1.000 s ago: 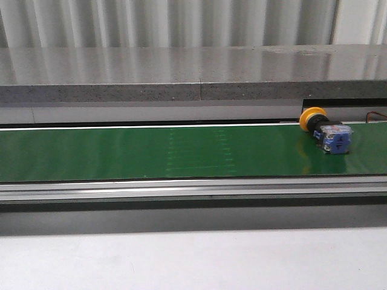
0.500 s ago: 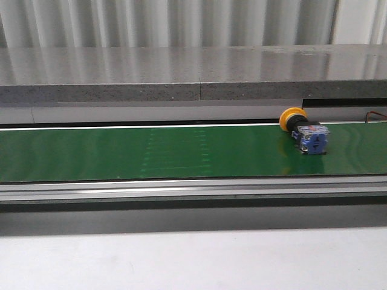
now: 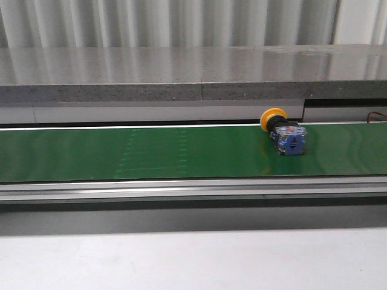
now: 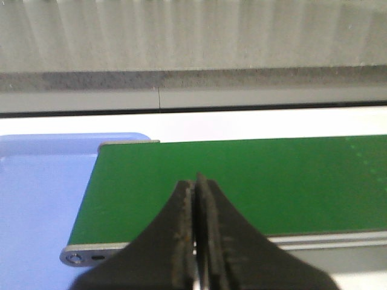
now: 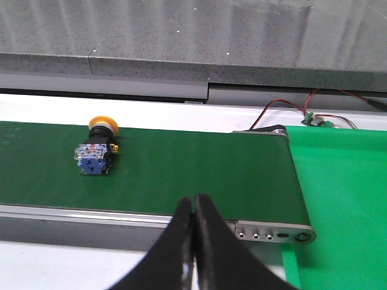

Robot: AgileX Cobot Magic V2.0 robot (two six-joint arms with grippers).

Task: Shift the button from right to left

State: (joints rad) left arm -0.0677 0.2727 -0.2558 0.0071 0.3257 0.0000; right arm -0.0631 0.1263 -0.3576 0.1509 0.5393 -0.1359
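Note:
The button [image 3: 283, 132] lies on its side on the green conveyor belt [image 3: 151, 151], right of the middle, its yellow cap toward the far edge and its blue-grey block toward me. The right wrist view shows the button [image 5: 97, 148] too, well away from my right gripper [image 5: 194, 202], which is shut on nothing near the belt's right end. My left gripper [image 4: 195, 182] is shut and empty over the belt's left end. Neither gripper appears in the front view.
A grey stone ledge [image 3: 181, 72] runs behind the belt. A pale blue tray [image 4: 36, 199] lies past the belt's left end and a bright green surface [image 5: 344, 199] past its right end. Red and black wires [image 5: 290, 109] sit by the right roller.
The button has travelled leftward along the belt, from near the right edge of the front view toward the middle. The faint marks on the belt have shifted left too.

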